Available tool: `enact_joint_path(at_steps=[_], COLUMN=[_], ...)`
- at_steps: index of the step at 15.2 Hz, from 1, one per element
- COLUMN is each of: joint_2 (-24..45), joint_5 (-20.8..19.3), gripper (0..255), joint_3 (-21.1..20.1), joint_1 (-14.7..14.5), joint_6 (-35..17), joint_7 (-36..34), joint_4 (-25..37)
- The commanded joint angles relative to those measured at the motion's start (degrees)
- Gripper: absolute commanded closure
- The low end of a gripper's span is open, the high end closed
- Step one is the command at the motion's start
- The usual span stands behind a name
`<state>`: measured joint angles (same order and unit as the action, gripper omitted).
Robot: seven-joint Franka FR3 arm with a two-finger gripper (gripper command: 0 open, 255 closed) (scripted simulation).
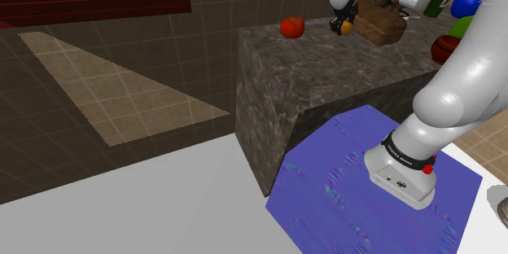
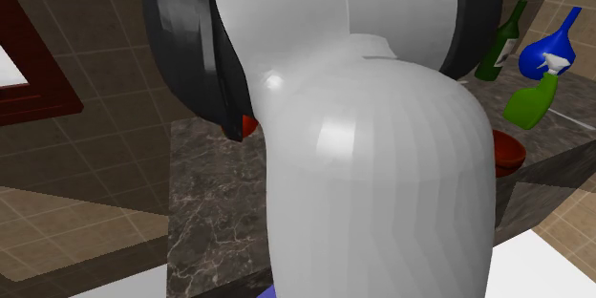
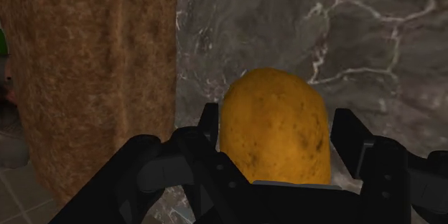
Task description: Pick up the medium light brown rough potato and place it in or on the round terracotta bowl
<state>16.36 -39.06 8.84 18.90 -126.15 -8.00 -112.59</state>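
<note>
Gripper (image 3: 276, 123) is around the potato (image 3: 276, 115) but not yet closed on it. The black fingers (image 3: 210, 126) stand one at each flank, with a gap visible at the right finger in the wrist view. The potato is orange-brown, speckled and rounded.

The shoulder view puts the gripper (image 1: 341, 24) and potato (image 1: 348, 26) at the dark marble counter (image 1: 326, 65), between a tomato (image 1: 292, 26) and a brown loaf of bread (image 1: 379, 22). The loaf is just beside the potato. I cannot tell whether the potato is clear of the stone or resting on it.

The terracotta bowl (image 1: 445, 48) sits beyond the loaf, toward the shoulder view's right, near the counter's front edge. In the second exterior view the bowl (image 2: 509, 153) lies close under a green spray bottle (image 2: 530, 102).

Risks, as judged from here:
1. Slip. The fingers are around the near part of a rounded body and much of the potato juts past the tips. A quick lift or swing could pivot it out.
2. Loaf strike. The loaf stands between the potato and the bowl. A low or straight carry would drag the potato into it, shoving the loaf or knocking the potato loose. The lift needs height first.
3. Bottle knock. The green spray bottle stands near the bowl, so a wide approach could tip it.
4. Bad release. The bowl is near the edge, so an off-centre drop may bounce off the rim and roll off the counter.
</note>
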Motion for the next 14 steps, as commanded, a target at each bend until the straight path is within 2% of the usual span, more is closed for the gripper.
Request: enact_joint_path(at_steps=[1, 14], joint_2=[-0.9, -5.5], joint_5=[0.4, 2.7], gripper=[255, 255], joint_3=[-0.1, -0.6], joint_1=[-0.1, -0.4], joint_6=[1.1, 8.2], joint_7=[0.8, 5.8], joint_4=[0.3, 4.0])
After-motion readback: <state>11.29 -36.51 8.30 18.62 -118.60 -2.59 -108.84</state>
